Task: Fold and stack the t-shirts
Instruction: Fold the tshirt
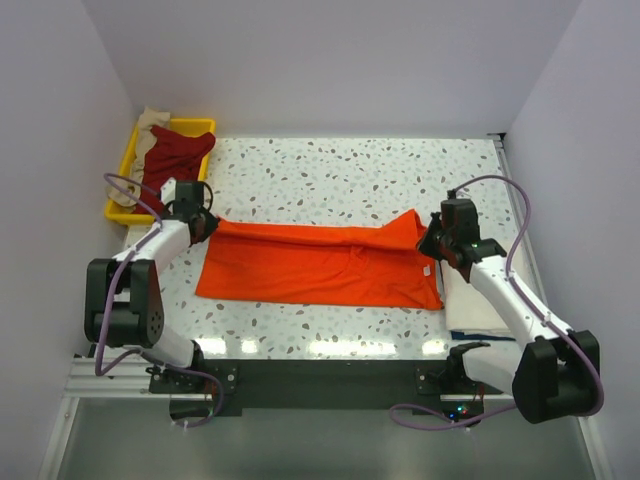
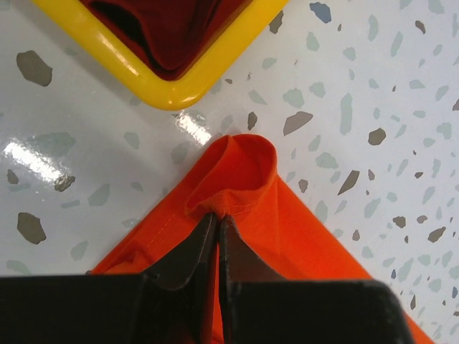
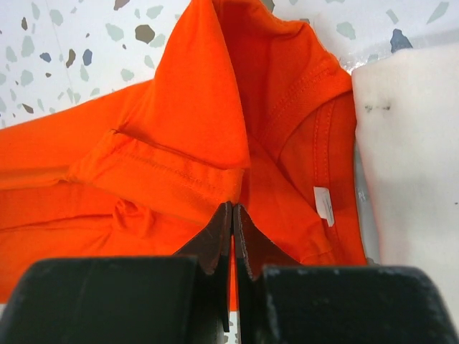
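Left tool [image 2: 217, 215] and right tool [image 3: 232, 208] clenched on orange t-shirt [image 1: 320, 265]; far-left-corner yellow tray [image 1: 197, 124] held dark red shirt [image 1: 178, 155], beige shirt [image 1: 150, 124].

I find no legible writing. The white tag [image 3: 324, 206] on the orange shirt [image 3: 179, 129] reads blank; small dark marks [image 3: 376, 107] on the white shirt [image 3: 409, 165] are indecipherable.

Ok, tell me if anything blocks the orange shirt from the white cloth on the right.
Nothing visible does: the orange shirt lies right beside the white cloth, and the left end effector and right end effector both grip the shirt.
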### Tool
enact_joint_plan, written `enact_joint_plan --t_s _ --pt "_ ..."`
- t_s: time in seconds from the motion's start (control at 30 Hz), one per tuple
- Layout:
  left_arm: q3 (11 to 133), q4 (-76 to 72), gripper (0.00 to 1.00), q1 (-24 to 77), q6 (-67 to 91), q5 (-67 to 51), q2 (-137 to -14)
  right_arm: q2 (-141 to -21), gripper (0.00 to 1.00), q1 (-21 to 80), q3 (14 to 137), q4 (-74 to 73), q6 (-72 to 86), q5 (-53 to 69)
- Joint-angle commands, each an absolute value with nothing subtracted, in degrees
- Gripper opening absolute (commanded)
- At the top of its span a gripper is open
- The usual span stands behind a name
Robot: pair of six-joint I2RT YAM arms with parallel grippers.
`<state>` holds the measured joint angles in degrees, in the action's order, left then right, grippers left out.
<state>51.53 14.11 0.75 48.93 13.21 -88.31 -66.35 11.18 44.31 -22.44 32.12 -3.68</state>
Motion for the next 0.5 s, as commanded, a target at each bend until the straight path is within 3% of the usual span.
enact_joint_plan --t_s 0.0,0.47 --pt "49.8 11.3 0.00 0.3 50.1 14.0 -85.5 -63.5 0.00 11.1 42.9 -22.2 33.0 -2.9" --pt "47.6 12.5 0.00 0.2 50.4 14.8 -82.2 -60.3 0.00 11.1 41.4 -24.0 32.9 -2.8"
